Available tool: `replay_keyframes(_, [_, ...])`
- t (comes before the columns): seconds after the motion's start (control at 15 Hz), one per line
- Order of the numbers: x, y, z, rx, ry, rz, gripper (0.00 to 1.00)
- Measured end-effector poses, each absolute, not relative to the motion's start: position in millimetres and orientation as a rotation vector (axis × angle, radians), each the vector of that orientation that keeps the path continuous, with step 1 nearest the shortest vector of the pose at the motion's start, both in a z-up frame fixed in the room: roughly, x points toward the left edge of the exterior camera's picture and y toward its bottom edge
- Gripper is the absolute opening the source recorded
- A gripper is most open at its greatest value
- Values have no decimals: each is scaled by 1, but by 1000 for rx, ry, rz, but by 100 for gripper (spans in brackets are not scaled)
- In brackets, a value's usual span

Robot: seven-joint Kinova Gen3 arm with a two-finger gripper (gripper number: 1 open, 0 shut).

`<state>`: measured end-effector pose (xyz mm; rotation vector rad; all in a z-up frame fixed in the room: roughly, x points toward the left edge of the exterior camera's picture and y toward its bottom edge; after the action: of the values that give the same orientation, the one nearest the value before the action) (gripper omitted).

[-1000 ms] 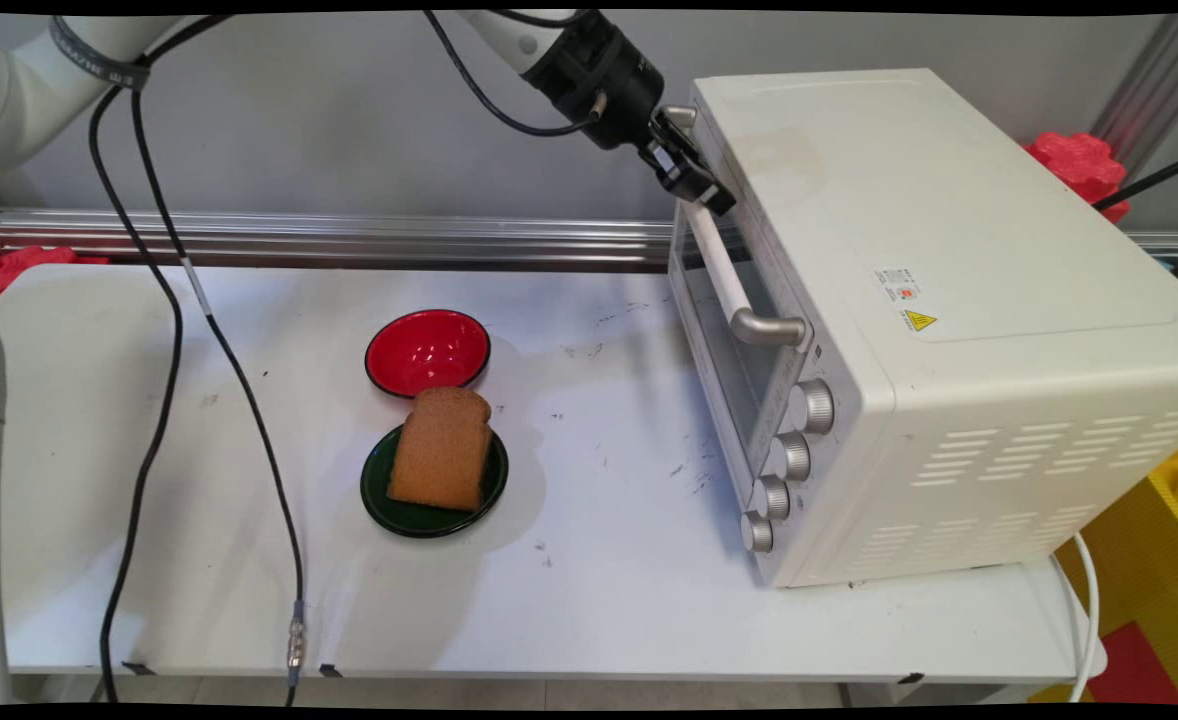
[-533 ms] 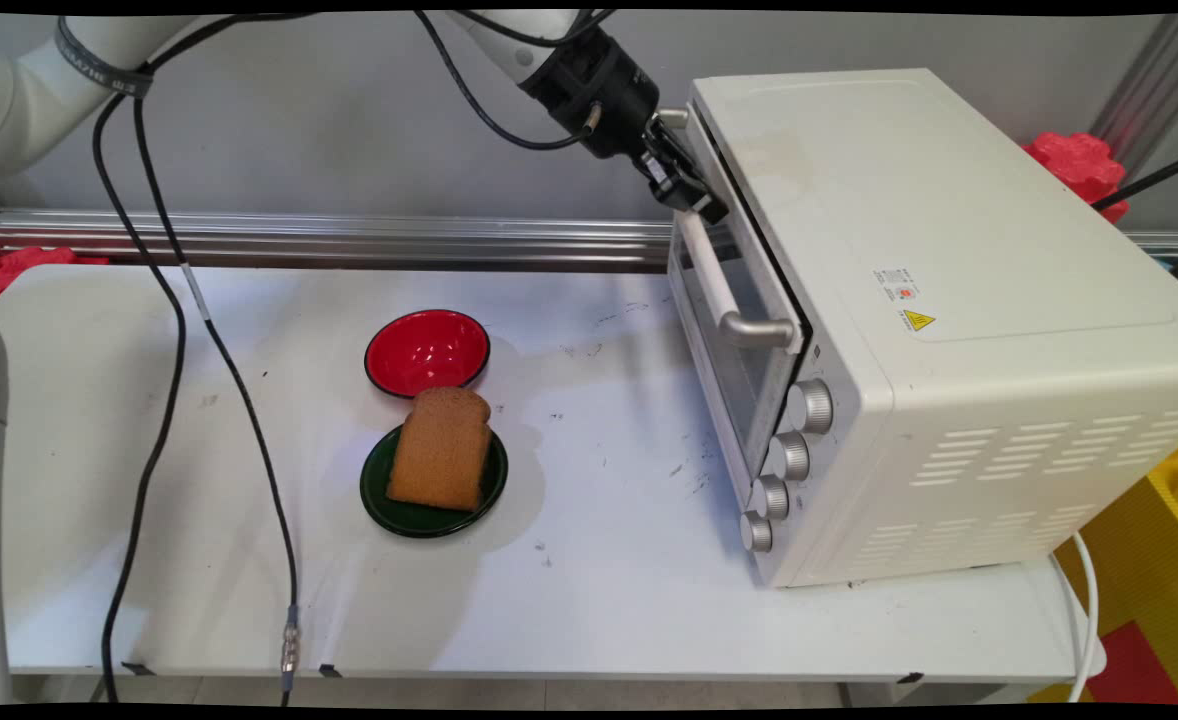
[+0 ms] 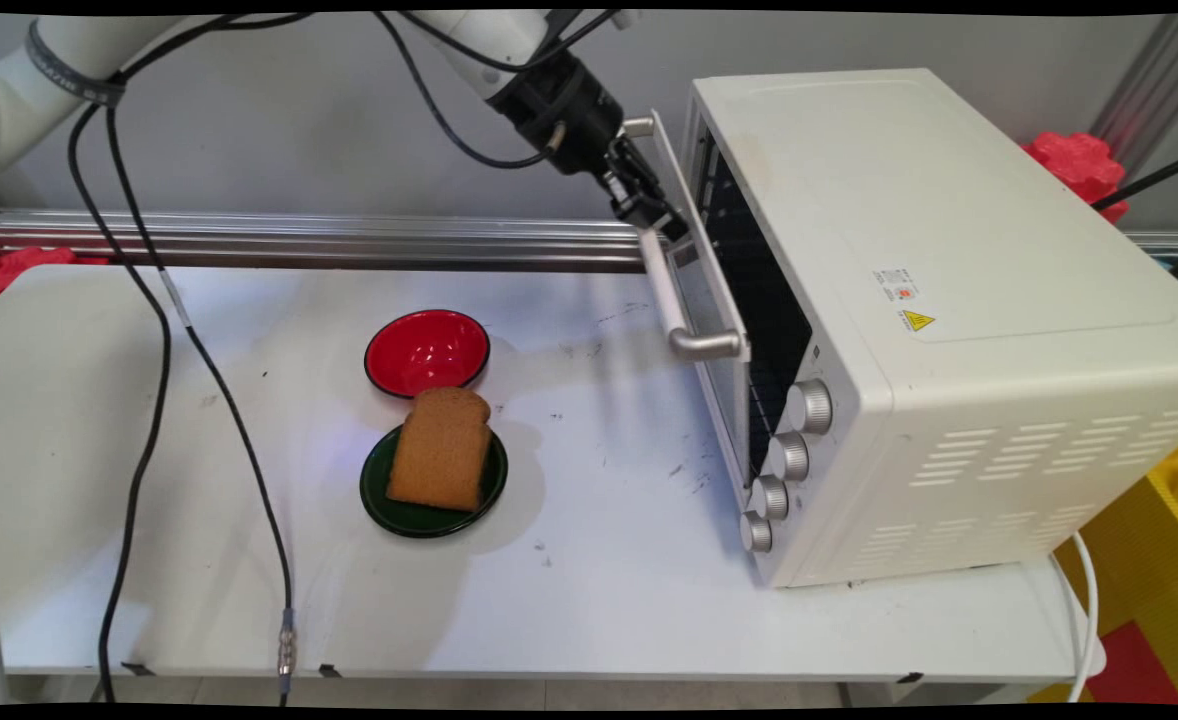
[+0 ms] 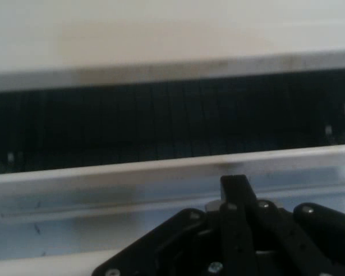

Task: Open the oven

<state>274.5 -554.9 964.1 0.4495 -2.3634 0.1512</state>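
White oven door (image 3: 724, 290): I see it ajar, hinged low.
Pincer (image 3: 661, 222): clamped on handle (image 3: 667, 290).
Pull: I'd arc outward, downward, slowly, staying square.

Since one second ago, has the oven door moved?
Yes. The oven door has swung open, its top edge tilting left, away from the oven body, pulled by the gripper closed on the door handle. The red bowl stayed put.

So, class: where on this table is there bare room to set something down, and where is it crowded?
Free: the table along its near edge, and between the green plate with its bread and the oven. Crowded: the red bowl touches the plate; the gripper is at the door handle.
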Motion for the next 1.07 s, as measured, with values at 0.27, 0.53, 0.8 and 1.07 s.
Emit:
replay_keyframes(0.27, [290,-546,957,468,-2394,135,0])
replay_keyframes(0.53, [302,-541,950,475,-2418,124,0])
replay_keyframes(0.8, [315,-534,938,477,-2436,120,0])
replay_keyframes(1.07, [324,-532,926,467,-2447,129,0])
